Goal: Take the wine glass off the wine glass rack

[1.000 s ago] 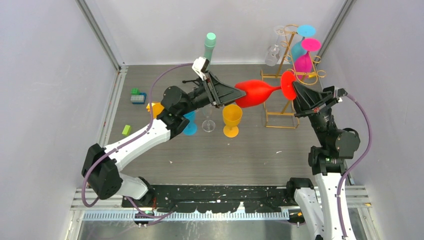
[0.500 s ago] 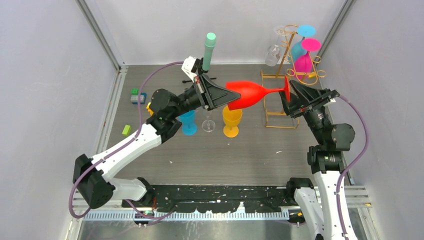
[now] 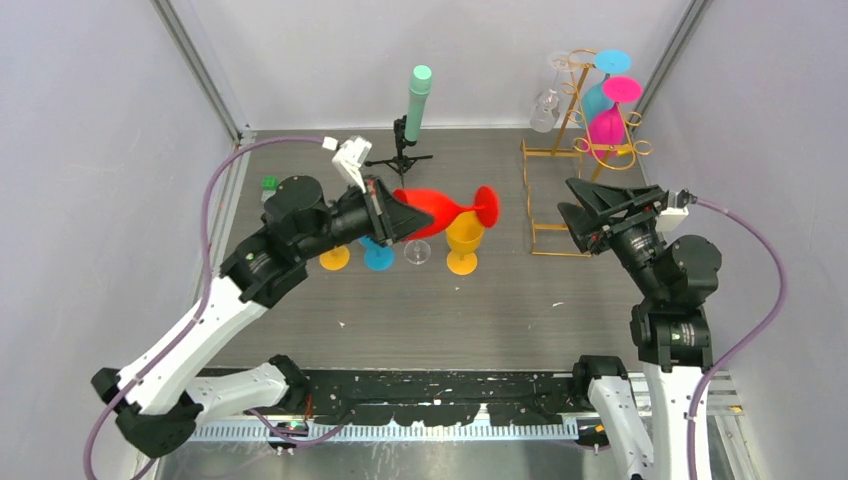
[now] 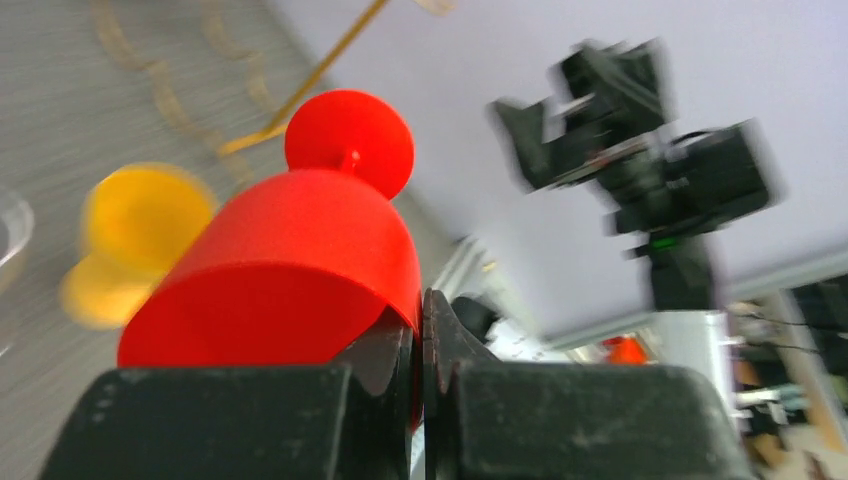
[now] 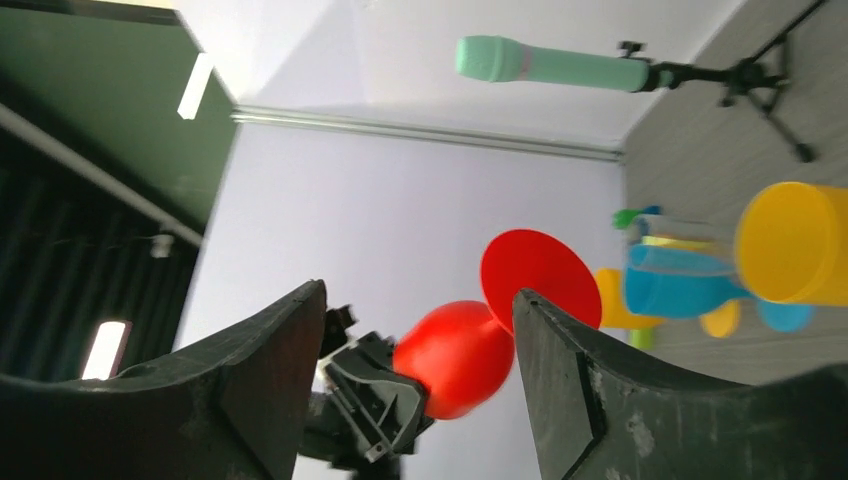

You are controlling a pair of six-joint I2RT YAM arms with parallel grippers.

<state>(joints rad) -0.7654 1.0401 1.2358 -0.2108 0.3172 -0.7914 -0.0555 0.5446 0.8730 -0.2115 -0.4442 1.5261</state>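
A red wine glass lies sideways in the air above the table, its foot pointing right. My left gripper is shut on the rim of its bowl; the left wrist view shows the rim of the red wine glass pinched between the closed jaws of the left gripper. My right gripper stands open and empty, apart from the foot, beside the gold wine glass rack. Between the right gripper's fingers I see the red wine glass in the distance.
A clear glass, a blue one and a magenta one hang on the rack. Under the red glass stand a yellow glass, a clear glass and a blue glass. A black tripod with a mint cylinder stands at the back.
The left gripper closed on the red glass's bowl rim and the right gripper let go of its foot and opened. The left arm carried the glass leftward, away from the rack.
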